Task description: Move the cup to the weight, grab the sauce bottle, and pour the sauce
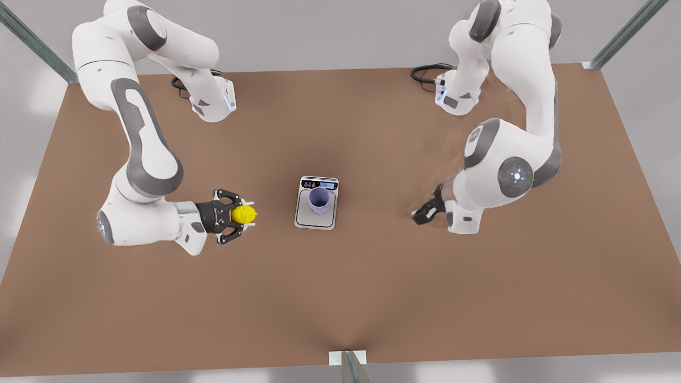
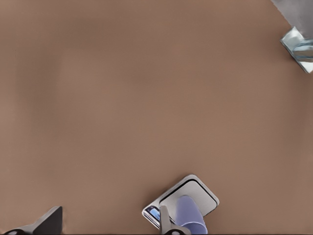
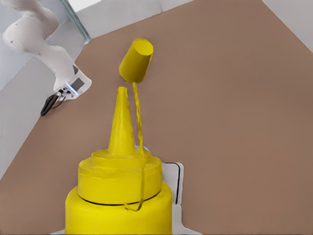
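Your right gripper, jaws clamped on the sauce bottle, holds it beside the weight for pouring into the cup there, while your left gripper waits, jaws apart.

Front view: high, looking steeply down over the whole desk. Left wrist view: looks down toward the weight. Right wrist view: close behind the sauce bottle; all share the weight.

The picture's edge cuts off the sauce bottle's body.
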Action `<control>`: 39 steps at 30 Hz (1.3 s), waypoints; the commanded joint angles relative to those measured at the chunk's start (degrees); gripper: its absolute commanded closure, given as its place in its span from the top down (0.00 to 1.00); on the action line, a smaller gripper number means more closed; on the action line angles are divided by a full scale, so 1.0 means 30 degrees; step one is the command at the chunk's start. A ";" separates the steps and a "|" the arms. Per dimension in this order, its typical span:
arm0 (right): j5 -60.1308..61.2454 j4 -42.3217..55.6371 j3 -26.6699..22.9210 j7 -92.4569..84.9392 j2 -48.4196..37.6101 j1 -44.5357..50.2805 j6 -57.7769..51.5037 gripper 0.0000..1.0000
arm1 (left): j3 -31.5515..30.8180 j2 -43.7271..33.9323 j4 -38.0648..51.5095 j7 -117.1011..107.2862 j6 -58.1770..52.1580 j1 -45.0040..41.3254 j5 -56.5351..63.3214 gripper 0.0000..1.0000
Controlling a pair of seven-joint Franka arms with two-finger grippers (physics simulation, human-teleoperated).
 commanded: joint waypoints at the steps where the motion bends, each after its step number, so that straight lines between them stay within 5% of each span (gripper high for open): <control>1: 0.0018 -0.0003 0.0003 0.0248 -0.0085 0.0019 0.0167 0.44 | -0.0039 0.0152 0.0062 0.1474 -0.0071 0.0519 -0.1345 1.00; 4: -0.0334 -0.0003 0.0003 0.1625 -0.0495 0.1951 0.0987 0.45 | -0.0068 0.0301 0.0062 1.4457 -0.1329 0.1635 0.5542 1.00; 6: -0.0363 -0.0003 0.0003 0.2563 -0.0963 0.3329 0.1574 0.45 | -0.0068 -0.4647 -0.2337 1.5279 -0.2619 0.1693 0.6713 1.00; 8: -0.0802 -0.0061 0.0003 0.3031 -0.1520 0.4121 0.1574 0.45 | -0.0039 -0.7873 -0.7991 1.6246 0.0599 0.1723 0.6714 1.00; 17: -0.4347 -0.0032 0.0589 0.3823 -0.1579 0.4853 0.1984 0.45 | -0.0068 -0.6878 -0.8669 1.6129 0.1453 0.1664 0.6626 1.00; 34: -0.4143 0.0553 0.0384 0.3794 -0.0905 0.4444 0.2073 0.45 | -0.0156 -0.6439 -0.8669 1.5748 0.1482 0.0990 0.6509 1.00; 39: 0.1159 0.0495 0.0589 -0.1654 -0.0905 -0.1298 -0.3142 0.45 | -0.0156 -0.6351 -0.8669 1.5748 0.1482 0.0844 0.6509 1.00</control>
